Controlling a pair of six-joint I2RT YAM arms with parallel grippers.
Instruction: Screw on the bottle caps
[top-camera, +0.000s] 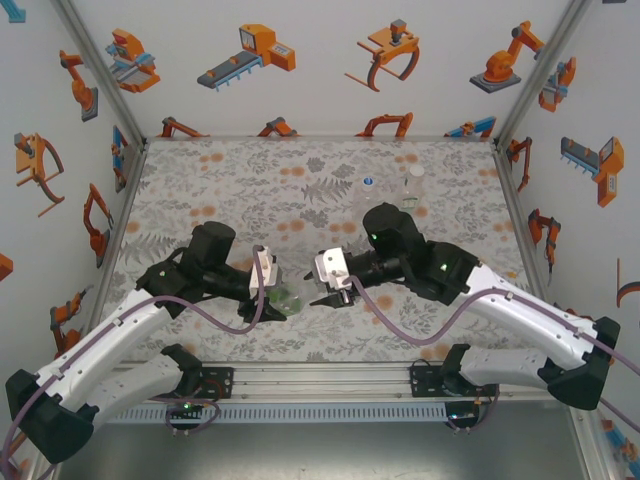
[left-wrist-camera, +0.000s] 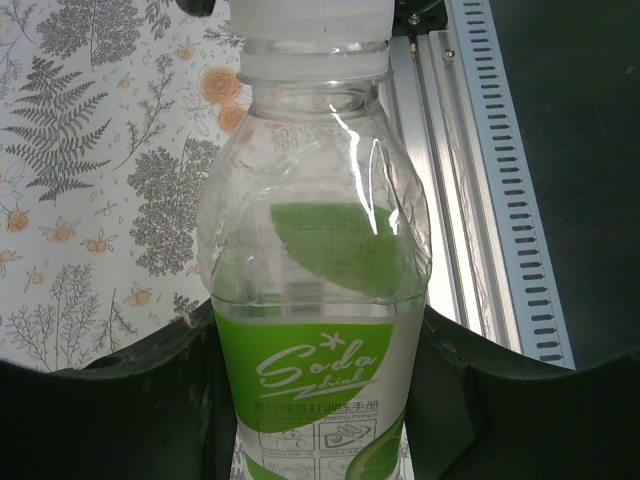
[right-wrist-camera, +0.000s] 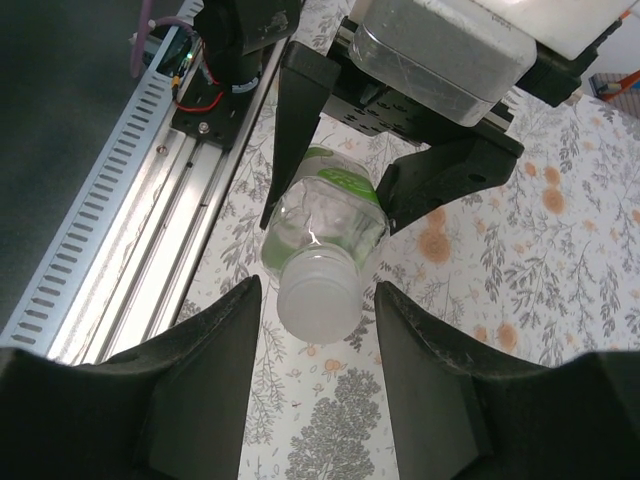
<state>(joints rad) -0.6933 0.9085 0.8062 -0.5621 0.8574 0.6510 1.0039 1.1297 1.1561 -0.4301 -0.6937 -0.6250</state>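
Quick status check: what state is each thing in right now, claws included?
Green-label bottle: held tipped, off upright.
White cap: on that bottle's neck; tightness unclear.
Left claw: shut on that bottle.
Right claw: open, a finger each side of that cap, slight gaps.
Far bottles: standing upright, untouched.

My left gripper (top-camera: 272, 297) holds the green-label bottle (left-wrist-camera: 315, 390) sideways, white cap (right-wrist-camera: 318, 296) on; second bottle (top-camera: 370, 187) and third bottle (top-camera: 414, 183) stand far back.

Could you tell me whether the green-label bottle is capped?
Capped: a white cap sits on the neck of the green-label bottle; how tight, cannot tell.
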